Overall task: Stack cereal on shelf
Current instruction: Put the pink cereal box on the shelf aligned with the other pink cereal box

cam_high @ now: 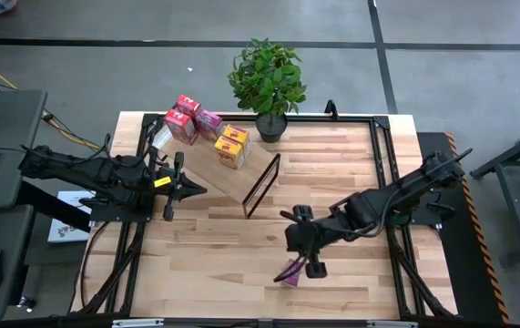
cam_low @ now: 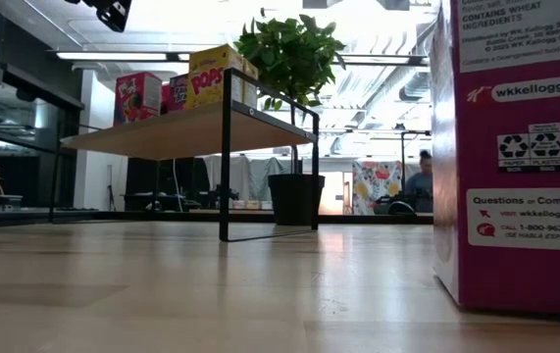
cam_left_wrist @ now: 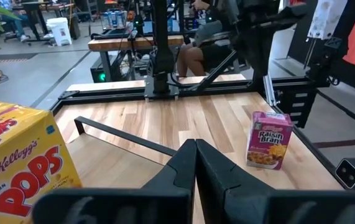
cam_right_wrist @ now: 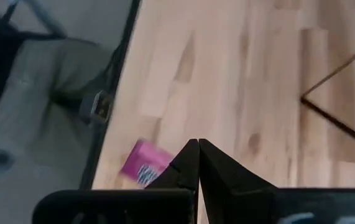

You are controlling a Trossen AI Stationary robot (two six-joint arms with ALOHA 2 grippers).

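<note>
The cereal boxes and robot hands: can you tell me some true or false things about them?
1. One pink cereal box stands on the table, off the shelf. True.
2. The plant sits on the shelf. False: it stands on the table beside it.
3. The right hand is squeezing the pink box. False: its fingers are shut and hold nothing; the box is beside them.
4. A yellow box is on the shelf. True.
5. The left hand is shut and empty. True.
</note>
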